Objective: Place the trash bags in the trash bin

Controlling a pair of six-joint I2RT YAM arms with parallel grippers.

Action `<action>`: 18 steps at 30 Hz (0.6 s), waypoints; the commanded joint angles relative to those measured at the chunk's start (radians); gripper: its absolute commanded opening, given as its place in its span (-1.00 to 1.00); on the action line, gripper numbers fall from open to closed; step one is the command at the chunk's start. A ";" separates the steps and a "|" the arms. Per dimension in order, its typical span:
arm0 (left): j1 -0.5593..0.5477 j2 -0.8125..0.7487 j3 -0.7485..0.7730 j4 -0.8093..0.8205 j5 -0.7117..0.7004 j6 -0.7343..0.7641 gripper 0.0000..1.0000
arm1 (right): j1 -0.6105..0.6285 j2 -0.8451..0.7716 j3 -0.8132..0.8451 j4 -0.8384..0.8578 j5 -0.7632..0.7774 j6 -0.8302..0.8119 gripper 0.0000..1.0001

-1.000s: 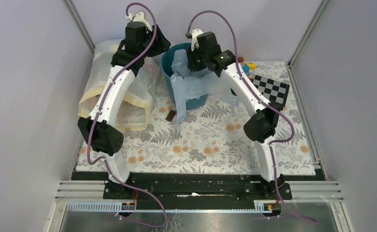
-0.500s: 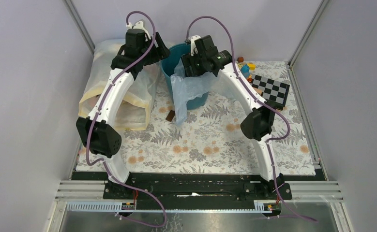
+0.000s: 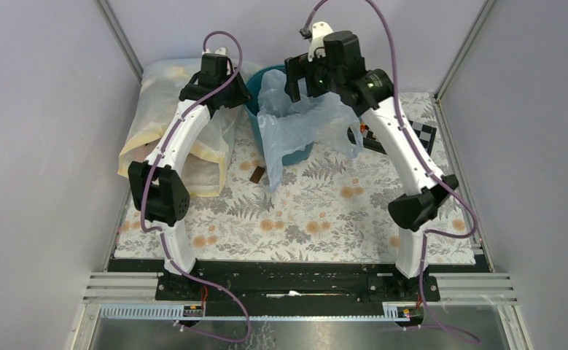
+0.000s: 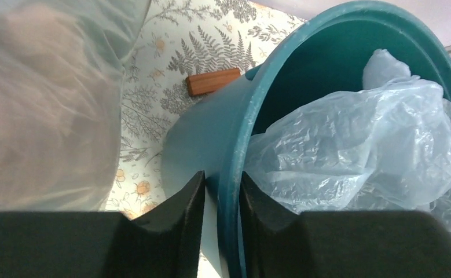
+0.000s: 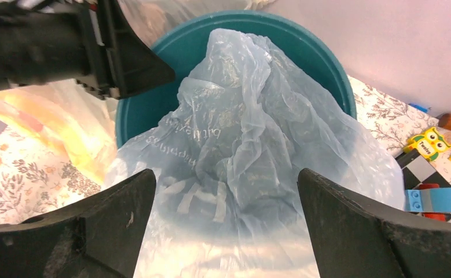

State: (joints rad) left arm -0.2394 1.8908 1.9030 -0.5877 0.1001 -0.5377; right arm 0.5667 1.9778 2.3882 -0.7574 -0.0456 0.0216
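The pale-blue trash bag (image 3: 295, 120) sits crumpled in the mouth of the teal trash bin (image 3: 299, 154), with part of it spilling over the near rim onto the table. In the right wrist view the bag (image 5: 252, 116) fills the bin (image 5: 145, 110), white lettering showing. My right gripper (image 5: 226, 174) hangs open just above it, holding nothing; from above it (image 3: 302, 80) is over the bin's back. My left gripper (image 4: 222, 176) is shut on the bin's left rim (image 4: 234, 145), one finger inside and one outside; from above it (image 3: 243, 87) is at the bin's left edge.
A large clear yellowish bag (image 3: 179, 138) lies left of the bin under the left arm. A small brown block (image 3: 257, 175) rests on the fern-print cloth in front. A checkerboard (image 3: 423, 131) and toy bricks (image 5: 437, 200) lie to the right. Walls stand close behind and beside.
My right gripper let go of the bag, opened wide and rose back over the bin. My left gripper closed onto the bin's rim. The bag now stands higher in the bin.
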 commanded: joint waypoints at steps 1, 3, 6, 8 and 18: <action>0.003 -0.003 0.050 0.006 0.039 0.001 -0.59 | -0.002 -0.129 -0.059 0.021 0.025 0.017 0.99; 0.004 -0.016 0.053 -0.004 0.043 0.003 -0.84 | -0.002 -0.174 -0.106 0.021 0.039 0.021 0.99; 0.000 -0.037 0.052 -0.022 0.056 0.006 -1.00 | -0.002 -0.243 -0.182 0.020 0.088 0.034 0.99; -0.008 -0.048 0.055 -0.046 0.063 0.011 -1.00 | -0.004 -0.288 -0.238 0.021 0.083 0.043 0.99; -0.149 -0.121 0.032 -0.143 0.011 0.049 -1.00 | -0.003 -0.513 -0.491 -0.009 0.021 0.088 0.97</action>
State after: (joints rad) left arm -0.3141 1.8782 1.9236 -0.7170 0.0902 -0.4812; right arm 0.5667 1.5696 1.9514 -0.7666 0.0059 0.0841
